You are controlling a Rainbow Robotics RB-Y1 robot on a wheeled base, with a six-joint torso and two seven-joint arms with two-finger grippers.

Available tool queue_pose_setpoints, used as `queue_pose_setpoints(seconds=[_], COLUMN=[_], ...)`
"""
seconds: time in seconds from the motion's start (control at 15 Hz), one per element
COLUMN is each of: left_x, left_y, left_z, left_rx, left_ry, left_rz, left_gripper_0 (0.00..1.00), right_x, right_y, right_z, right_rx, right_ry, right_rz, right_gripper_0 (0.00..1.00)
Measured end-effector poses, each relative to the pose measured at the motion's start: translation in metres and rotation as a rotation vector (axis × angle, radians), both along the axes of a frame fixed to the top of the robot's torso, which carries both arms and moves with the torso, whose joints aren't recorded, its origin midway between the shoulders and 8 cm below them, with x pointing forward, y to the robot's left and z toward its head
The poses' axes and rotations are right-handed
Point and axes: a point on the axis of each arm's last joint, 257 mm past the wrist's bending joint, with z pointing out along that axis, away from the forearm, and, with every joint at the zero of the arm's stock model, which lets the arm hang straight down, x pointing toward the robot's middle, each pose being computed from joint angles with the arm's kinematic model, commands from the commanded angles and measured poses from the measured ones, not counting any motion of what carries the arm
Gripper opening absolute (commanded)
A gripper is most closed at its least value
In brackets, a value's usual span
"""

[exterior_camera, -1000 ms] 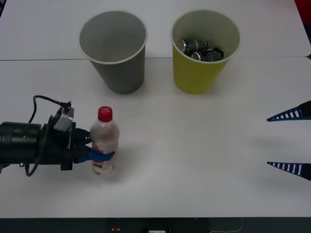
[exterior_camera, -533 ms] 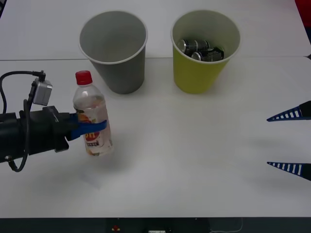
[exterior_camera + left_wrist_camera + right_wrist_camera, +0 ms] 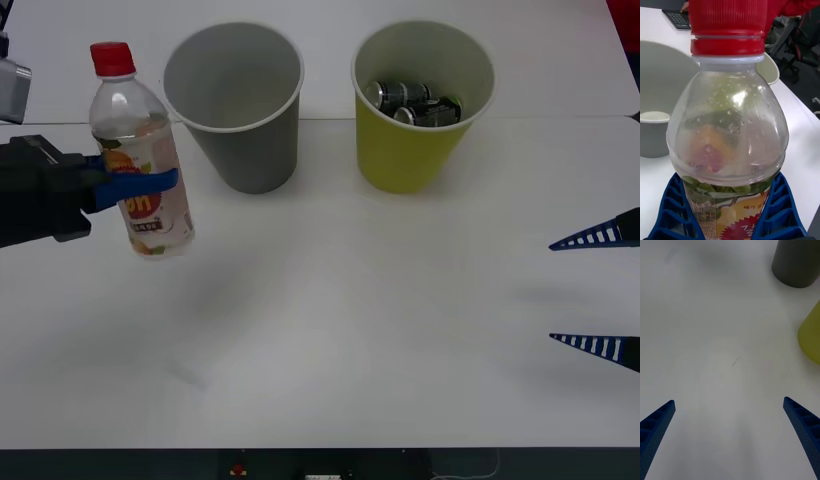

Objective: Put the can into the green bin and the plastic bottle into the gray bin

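Left gripper [image 3: 140,185] clamped round the plastic bottle [image 3: 140,160], upright, clear of the table [image 3: 350,330], at nine o'clock of the gray bin [image 3: 235,105]. Green bin [image 3: 420,105] at three o'clock of that, cans [image 3: 412,102] inside. Right gripper [image 3: 598,290] spread wide, well above the table at the right edge.

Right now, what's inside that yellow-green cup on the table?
The green bin holds dark metal cans, at least two, lying on their sides. The bottom beneath them is covered, so I can't tell whether anything else is in there.
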Motion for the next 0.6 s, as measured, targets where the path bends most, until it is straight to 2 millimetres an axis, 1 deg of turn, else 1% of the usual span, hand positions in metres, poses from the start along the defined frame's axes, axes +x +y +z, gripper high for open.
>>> queue_pose_setpoints(seconds=[0.13,0.2,0.33,0.53,0.6], left_x=[0.001,0.005,0.021,0.053,0.063], left_y=[0.003,0.003,0.001,-0.005,-0.008], left_z=[0.021,0.031,0.044,0.066,0.07], left_rx=[0.025,0.028,0.034,0.065,0.071], left_ry=[0.003,-0.008,-0.027,-0.059,-0.06], left_rz=[-0.006,-0.007,-0.011,-0.018,-0.022], left_gripper_0=[0.0,0.0,0.0,0.0,0.0], right_x=[0.0,0.0,0.0,0.0,0.0], right_y=[0.0,0.0,0.0,0.0,0.0], right_z=[0.0,0.0,0.0,0.0,0.0], right_rx=[0.0,0.0,0.0,0.0,0.0], right_ry=[0.0,0.0,0.0,0.0,0.0], right_rz=[0.0,0.0,0.0,0.0,0.0], right_gripper_0=[1.0,1.0,1.0,1.0,1.0])
